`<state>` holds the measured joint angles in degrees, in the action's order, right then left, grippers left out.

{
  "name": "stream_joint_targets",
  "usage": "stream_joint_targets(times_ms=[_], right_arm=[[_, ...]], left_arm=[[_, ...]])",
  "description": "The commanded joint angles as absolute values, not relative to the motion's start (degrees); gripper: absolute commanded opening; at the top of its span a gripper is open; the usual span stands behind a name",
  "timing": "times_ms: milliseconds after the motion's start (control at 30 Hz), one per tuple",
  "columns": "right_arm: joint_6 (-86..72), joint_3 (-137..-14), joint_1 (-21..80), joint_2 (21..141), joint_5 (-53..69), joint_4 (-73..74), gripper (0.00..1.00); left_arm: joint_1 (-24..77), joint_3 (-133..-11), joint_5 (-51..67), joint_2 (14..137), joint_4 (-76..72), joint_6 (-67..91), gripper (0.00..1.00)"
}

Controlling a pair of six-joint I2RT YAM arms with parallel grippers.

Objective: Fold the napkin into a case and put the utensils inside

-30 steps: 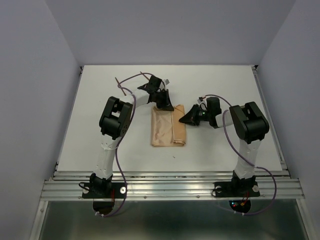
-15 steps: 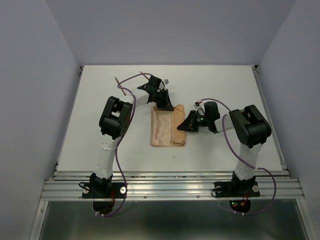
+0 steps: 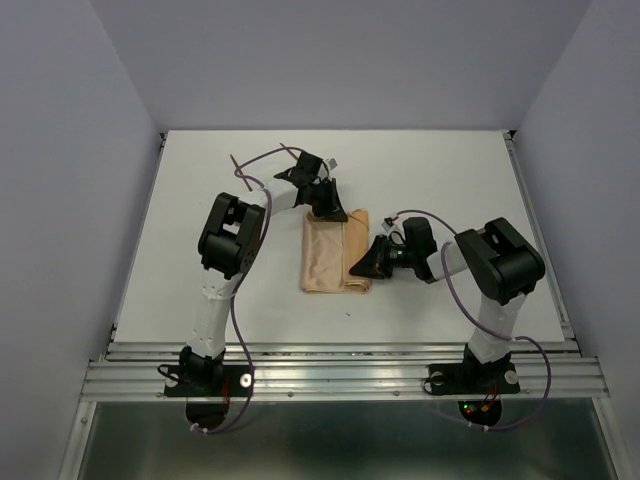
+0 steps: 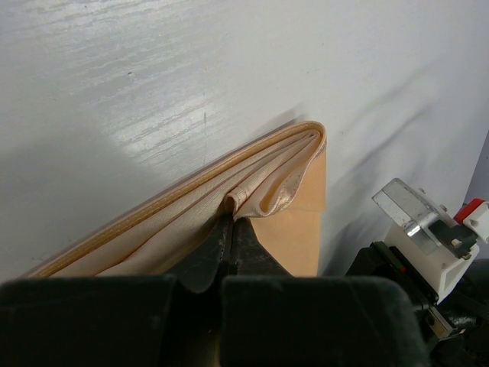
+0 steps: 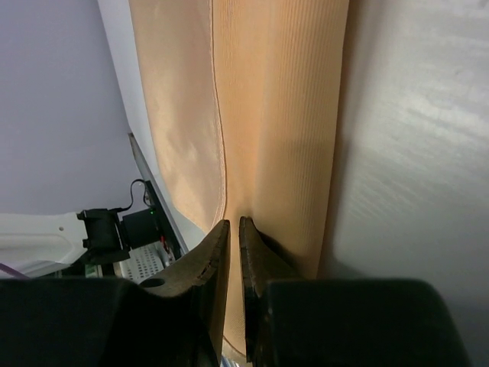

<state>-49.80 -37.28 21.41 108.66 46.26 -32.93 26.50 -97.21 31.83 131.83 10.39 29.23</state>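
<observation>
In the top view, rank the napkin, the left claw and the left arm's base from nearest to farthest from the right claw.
From the right claw:
1. The napkin: at the claw's tips, just to its left.
2. The left claw: at the napkin's far edge.
3. The left arm's base: at the near left, bottom of the view.

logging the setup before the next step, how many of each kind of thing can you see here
napkin, folded into an oblong: 1
grippers: 2, the left gripper and the right gripper, only the left one pinching the napkin
table: 1
utensils: 2
total: 6
</observation>
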Motion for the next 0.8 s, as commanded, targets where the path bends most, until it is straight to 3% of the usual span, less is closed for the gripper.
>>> stream_joint_targets(times_ms=[0,467,767], right_arm=[[-51.5,-33.8,23.3,108.0,43.9,-36.3,0.16],[-54.5,-28.7,26.0,106.2,41.9,-41.0,0.16],[-56.2,-25.8,26.5,112.3,40.6,-46.3,0.15]], left_arm=[[25.8,-95.2,27.0,133.3,12.0,27.6,0.0],[25.8,-95.0,26.7,133.5,11.9,27.8,0.0],[25.8,-95.1,26.6,133.7,11.9,27.9,0.0]])
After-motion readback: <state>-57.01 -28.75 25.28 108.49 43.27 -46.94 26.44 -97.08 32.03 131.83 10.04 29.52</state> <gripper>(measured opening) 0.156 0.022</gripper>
